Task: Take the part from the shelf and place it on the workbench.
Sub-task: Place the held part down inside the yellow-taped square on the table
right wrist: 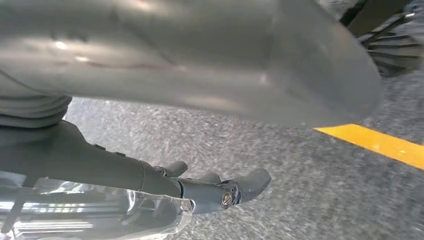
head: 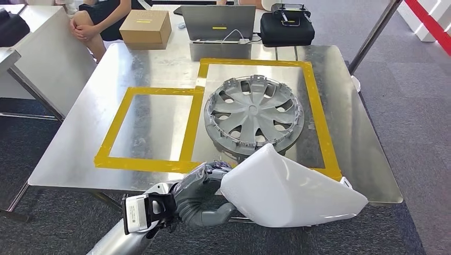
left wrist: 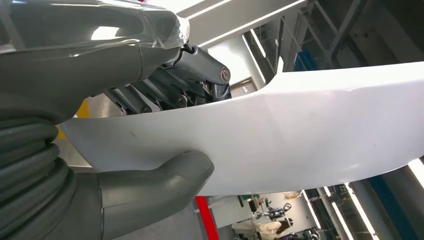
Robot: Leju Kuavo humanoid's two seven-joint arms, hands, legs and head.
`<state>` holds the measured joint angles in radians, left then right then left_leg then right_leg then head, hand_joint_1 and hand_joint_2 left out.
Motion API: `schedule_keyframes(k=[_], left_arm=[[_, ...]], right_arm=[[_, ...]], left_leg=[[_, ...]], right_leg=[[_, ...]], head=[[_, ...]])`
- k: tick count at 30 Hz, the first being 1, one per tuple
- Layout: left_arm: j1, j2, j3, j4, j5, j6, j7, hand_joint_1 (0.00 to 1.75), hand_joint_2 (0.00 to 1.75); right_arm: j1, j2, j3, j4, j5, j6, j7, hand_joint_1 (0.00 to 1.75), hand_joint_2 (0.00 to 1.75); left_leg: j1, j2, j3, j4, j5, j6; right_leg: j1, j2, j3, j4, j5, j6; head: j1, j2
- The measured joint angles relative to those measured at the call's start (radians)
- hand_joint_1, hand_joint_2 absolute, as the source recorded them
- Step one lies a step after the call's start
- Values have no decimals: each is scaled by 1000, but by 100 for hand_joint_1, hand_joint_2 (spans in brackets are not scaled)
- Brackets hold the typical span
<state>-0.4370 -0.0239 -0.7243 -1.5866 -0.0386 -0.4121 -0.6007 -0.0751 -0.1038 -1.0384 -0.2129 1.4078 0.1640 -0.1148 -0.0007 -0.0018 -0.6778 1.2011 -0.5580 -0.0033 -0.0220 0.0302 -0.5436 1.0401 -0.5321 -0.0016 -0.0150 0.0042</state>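
In the head view, the left hand [head: 205,183] grips a white part [head: 287,191] at the lower middle of the frame, over the near edge of the metal workbench [head: 80,133]. A grey wheel cover [head: 254,114] lies inside the larger yellow tape frame [head: 319,106].

In the left wrist view, the thumb [left wrist: 165,180] and the dark fingers [left wrist: 165,92] clamp the part's edge from both sides.

In the right wrist view, the right hand [right wrist: 200,185] holds nothing, its fingers loosely extended above grey carpet [right wrist: 280,165].

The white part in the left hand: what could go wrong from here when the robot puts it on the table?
1. The left hand grips the white part at one end only, so the long free end might tip or slip.
2. The part hangs over the near table edge; released here, it could fall to the floor.
3. The wheel cover fills much of the right taped frame; the part might strike it.
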Motion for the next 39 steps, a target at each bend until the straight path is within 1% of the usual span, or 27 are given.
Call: schedule_keyframes(k=[1, 2, 3, 5, 6, 7, 8, 9, 11, 12, 13, 14, 16, 17, 18, 19, 20, 21, 23, 24, 28, 30, 31, 33, 34, 36, 39], left_arm=[[-1, 2, 0, 0, -1, 0, 1, 175, 175], [-2, 5, 0, 1, -2, -1, 2, 175, 175], [-3, 8, 0, 2, -2, -1, 3, 175, 175], [-5, 13, 0, 4, -3, -1, 5, 175, 175], [-6, 14, -1, 4, -4, -2, 5, 175, 175], [-9, 13, -1, 4, -4, -3, 5, 175, 175], [-14, 12, -2, 5, -3, -5, 5, 175, 175], [-19, 12, -3, 6, -2, -8, 5, 175, 175], [-27, 11, -4, 11, 1, -12, 5, 175, 175], [-28, 11, -6, 14, 3, -14, 6, 175, 175], [-28, 11, -8, 17, 5, -13, 6, 175, 175], [-28, 11, -10, 20, 4, -10, 6, 175, 175], [-28, 11, -12, 22, -7, 2, 5, 175, 175], [-28, 12, -13, 22, -15, 8, 3, 175, 175], [-29, 13, -14, 22, -20, 13, 1, 175, 175], [-29, 13, -15, 22, -23, 17, 0, 175, 175], [-30, 14, -15, 22, -25, 19, -2, 175, 175], [-30, 15, -15, 22, -26, 21, -3, 175, 175], [-31, 17, -15, 21, -26, 23, -5, 175, 175], [-31, 18, -15, 21, -26, 23, -6, 175, 175], [-32, 20, -15, 21, -35, 28, -9, 175, 175], [-32, 21, -15, 20, -67, 47, -11, 175, 175], [-32, 22, -15, 18, -88, 62, -10, 175, 175], [-34, 25, -12, 15, -143, 109, 2, 175, 175], [-36, 29, -8, 15, -188, 148, 17, 175, 175], [-46, 39, 6, 23, -316, 254, 58, 175, 175], [-65, 62, 58, 73, -505, 413, 104, 175, 175]], right_arm=[[-1, 4, 0, 0, 1, 1, -5, 0, 0], [-2, 9, 0, 0, 2, 1, -10, 0, 0], [-3, 13, 0, 1, 3, 0, -14, 0, 0], [-3, 21, 0, 2, 3, -2, -22, 0, 0], [-3, 23, 0, 2, 3, -4, -24, 0, 0], [-3, 24, 0, 3, 2, -5, -26, 0, 0], [-4, 23, 0, 3, 0, -7, -27, 0, 0], [-7, 22, 0, 3, -2, -8, -26, 0, 0], [-12, 20, -1, 3, -3, -10, -24, 0, 0], [-11, 20, -1, 3, -3, -10, -21, 0, 0], [-8, 20, -1, 3, -2, -10, -17, 0, 0], [-6, 20, -1, 3, -2, -11, -13, 0, 0], [-4, 21, -2, 3, -2, -14, -8, 0, 0], [-4, 21, -2, 3, -2, -15, -7, 0, 0], [-5, 22, -2, 3, -2, -16, -6, 0, 0], [-4, 22, -2, 3, -2, -17, -5, 0, 0], [-3, 23, -2, 3, -2, -18, -4, 0, 0], [-2, 24, -2, 3, -2, -18, -3, 0, 0], [-1, 25, -2, 3, -2, -18, -3, 0, 0], [-1, 26, -2, 3, -2, -18, -3, 0, 0], [-2, 27, -2, 3, -2, -19, -3, 0, 0], [-2, 27, -2, 3, -1, -19, -4, 0, 0], [-1, 27, -2, 3, 0, -19, -4, 0, 0], [-1, 27, -2, 3, 2, -21, -6, 0, 0], [-1, 27, -2, 3, 3, -22, -8, 0, 0], [-1, 28, -2, 3, 4, -25, -11, 0, 0], [0, 29, -2, 3, 6, -25, -20, 0, 0]], left_leg=[[-1, -7, 18, -62, 43, 4], [-4, -15, 31, -109, 56, 9], [-7, -21, 41, -138, 58, 16], [-10, -25, 54, -158, 46, 31], [-8, -22, 69, -169, 58, 37], [-5, -18, 82, -176, 63, 42], [-2, -12, 95, -181, 62, 45], [-1, -7, 105, -184, 59, 48], [-2, -1, 113, -185, 50, 53], [-2, 0, 117, -185, 45, 54], [-2, 0, 123, -184, 40, 53], [-2, 0, 130, -184, 33, 52], [-2, 0, 150, -185, 19, 46], [-2, 0, 158, -184, 12, 42], [-3, 1, 162, -185, 6, 36], [-5, 2, 162, -184, 0, 31], [-7, 3, 162, -184, -3, 33], [-9, 3, 162, -184, -5, 38], [-11, 3, 167, -190, -6, 50], [-11, 3, 169, -193, -6, 51], [-11, 4, 172, -202, -6, 49], [-11, 4, 172, -204, -5, 42], [-11, 4, 172, -205, -5, 35], [-9, 4, 172, -205, -3, 23], [-9, 4, 172, -205, -3, 20], [-9, 4, 173, -205, -2, 18], [-10, 4, 174, -205, -2, 17]], right_leg=[[0, 6, 12, -1, -8, 2], [-2, 11, 20, -4, -14, 6], [-2, 16, 24, -8, -19, 11], [-2, 22, 32, -7, -22, 24], [-2, 21, 37, -3, -24, 29], [0, 15, 39, 12, -28, 33], [1, 7, 28, 37, -38, 37], [2, -2, 2, 79, -53, 40], [3, -14, -79, 190, -91, 48], [3, -16, -115, 229, -100, 50], [3, -17, -137, 239, -92, 51], [3, -18, -142, 215, -65, 50], [3, -22, -110, 96, 22, 48], [4, -25, -95, 46, 42, 45], [6, -28, -85, 16, 55, 40], [7, -30, -83, 9, 55, 35], [7, -31, -81, 7, 56, 31], [6, -30, -78, 7, 67, 30], [5, -28, -77, 6, 69, 29], [6, -27, -77, 6, 68, 28], [7, -26, -77, 6, 64, 23], [7, -26, -77, 6, 63, 22], [8, -26, -77, 6, 63, 22], [8, -26, -76, 7, 64, 21], [8, -26, -76, 7, 64, 21], [8, -26, -75, 7, 65, 20], [6, -26, -74, 6, 66, 19]], head=[[1, 0], [2, 0], [1, 0], [-1, 0], [-2, 0], [-1, 0], [1, 0], [3, 0], [7, 0], [7, 0], [7, 0], [7, 0], [7, 0], [7, 0], [7, 0], [6, 0], [5, 0], [5, 0], [4, 0], [4, 0], [4, 0], [4, 0], [4, 0], [5, 0], [5, 0], [5, 0], [5, 0]])
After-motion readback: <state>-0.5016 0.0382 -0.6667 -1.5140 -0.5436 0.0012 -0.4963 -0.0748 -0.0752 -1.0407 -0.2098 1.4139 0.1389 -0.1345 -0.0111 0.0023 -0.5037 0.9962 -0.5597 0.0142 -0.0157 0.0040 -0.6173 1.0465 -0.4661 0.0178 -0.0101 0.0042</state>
